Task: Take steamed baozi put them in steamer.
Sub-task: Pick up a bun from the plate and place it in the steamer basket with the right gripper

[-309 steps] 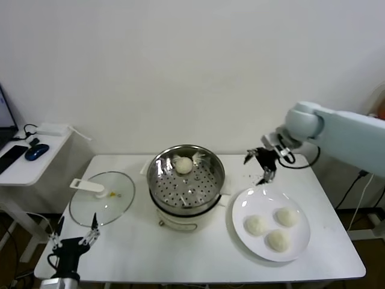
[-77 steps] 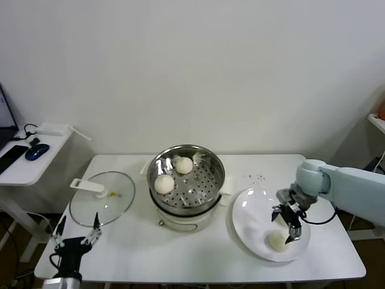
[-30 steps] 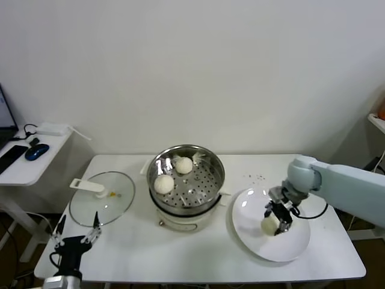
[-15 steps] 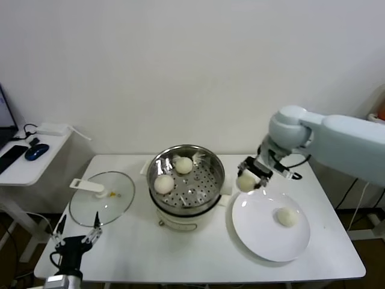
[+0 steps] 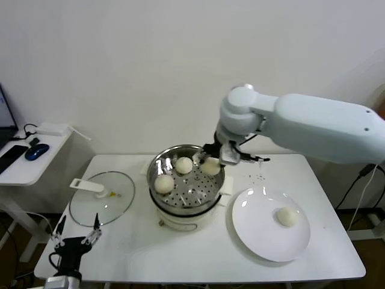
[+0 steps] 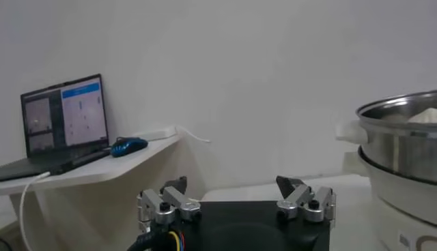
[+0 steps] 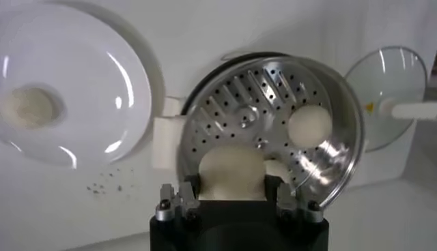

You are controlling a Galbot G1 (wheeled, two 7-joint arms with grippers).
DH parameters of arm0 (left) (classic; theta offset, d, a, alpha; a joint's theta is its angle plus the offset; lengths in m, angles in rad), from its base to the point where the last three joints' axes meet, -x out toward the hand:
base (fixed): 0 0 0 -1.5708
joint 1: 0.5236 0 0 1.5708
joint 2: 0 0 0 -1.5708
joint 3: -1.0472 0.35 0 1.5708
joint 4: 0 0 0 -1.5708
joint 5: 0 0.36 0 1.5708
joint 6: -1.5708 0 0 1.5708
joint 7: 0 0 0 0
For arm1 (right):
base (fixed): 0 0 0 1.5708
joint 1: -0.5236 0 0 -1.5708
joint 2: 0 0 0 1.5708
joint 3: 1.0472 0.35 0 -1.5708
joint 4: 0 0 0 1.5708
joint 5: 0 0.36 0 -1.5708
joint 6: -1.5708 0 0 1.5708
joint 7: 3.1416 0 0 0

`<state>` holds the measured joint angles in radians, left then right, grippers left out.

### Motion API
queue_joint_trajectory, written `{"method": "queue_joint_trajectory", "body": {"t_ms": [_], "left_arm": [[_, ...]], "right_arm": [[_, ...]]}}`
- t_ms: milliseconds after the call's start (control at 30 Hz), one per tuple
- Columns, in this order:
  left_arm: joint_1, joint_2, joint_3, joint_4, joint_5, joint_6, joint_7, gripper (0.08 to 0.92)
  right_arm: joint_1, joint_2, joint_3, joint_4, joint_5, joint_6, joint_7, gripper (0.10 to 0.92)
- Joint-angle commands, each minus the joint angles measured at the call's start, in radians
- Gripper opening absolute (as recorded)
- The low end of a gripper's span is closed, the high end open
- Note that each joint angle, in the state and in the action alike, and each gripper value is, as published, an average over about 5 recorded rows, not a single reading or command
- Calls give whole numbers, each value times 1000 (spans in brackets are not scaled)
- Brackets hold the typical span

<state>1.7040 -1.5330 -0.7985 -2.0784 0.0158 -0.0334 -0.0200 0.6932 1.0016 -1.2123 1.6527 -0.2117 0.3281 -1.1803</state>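
A steamed baozi (image 5: 210, 167) is hanging in the right gripper (image 5: 212, 161), just over the right rim of the steamer (image 5: 207, 192) at the frame's centre, with open perforated floor directly beneath it. The fingers are clamping the bun from both sides. Two more baozi (image 5: 183, 164) are lying in the basket to its left, and one (image 5: 286, 216) is waiting on the white plate (image 5: 252, 236) at lower right. The left gripper (image 5: 74, 241) is idling, spread open and empty, at the lower left.
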Motion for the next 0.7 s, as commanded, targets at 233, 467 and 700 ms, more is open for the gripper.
{"method": "queue_joint_trajectory", "body": {"t_ms": [233, 467, 700], "left_arm": [[-3, 17, -2, 2, 34, 2, 0, 823], [-8, 16, -1, 5, 32, 6, 0, 823], [-12, 14, 2, 10, 33, 6, 0, 823]], "right_arm": [[-200, 242, 28, -84, -210, 107, -4, 611], [-242, 238, 24, -95, -247, 121, -7, 611], [-268, 223, 22, -88, -268, 127, -8, 611]]}}
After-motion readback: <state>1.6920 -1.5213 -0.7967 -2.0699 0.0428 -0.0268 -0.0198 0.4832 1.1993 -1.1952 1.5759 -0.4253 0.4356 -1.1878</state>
